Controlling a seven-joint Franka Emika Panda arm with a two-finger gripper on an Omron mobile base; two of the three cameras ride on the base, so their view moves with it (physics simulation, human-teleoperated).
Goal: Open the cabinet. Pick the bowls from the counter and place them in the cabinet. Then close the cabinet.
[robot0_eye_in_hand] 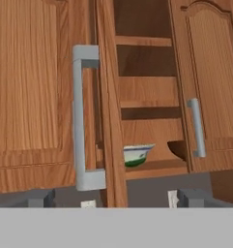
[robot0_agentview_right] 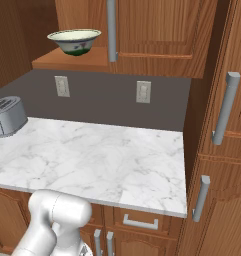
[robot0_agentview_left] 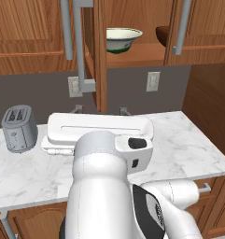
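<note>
The cabinet (robot0_agentview_left: 132, 14) has its left door (robot0_eye_in_hand: 108, 97) swung out, seen edge-on, with its grey bar handle (robot0_eye_in_hand: 79, 116) beside it. On the bottom shelf (robot0_agentview_left: 132, 56) sits the cream bowl (robot0_agentview_left: 123, 39) (robot0_agentview_right: 74, 41) (robot0_eye_in_hand: 137, 155). To its right sits the dark brown bowl (robot0_agentview_left: 162, 35) (robot0_eye_in_hand: 178, 149), half hidden behind the right door (robot0_eye_in_hand: 205, 82). My gripper (robot0_agentview_left: 101, 110) (robot0_eye_in_hand: 115, 198) hangs open and empty above the counter (robot0_agentview_left: 188, 140) (robot0_agentview_right: 117, 155), below and in front of the cabinet opening.
A grey toaster (robot0_agentview_left: 19, 128) (robot0_agentview_right: 7, 116) stands at the counter's left. Two wall outlets (robot0_agentview_left: 153, 80) (robot0_agentview_right: 143, 91) are on the dark backsplash. A tall wooden cabinet with bar handles (robot0_agentview_right: 223, 107) bounds the counter's right end. Drawers (robot0_agentview_right: 139, 222) lie below.
</note>
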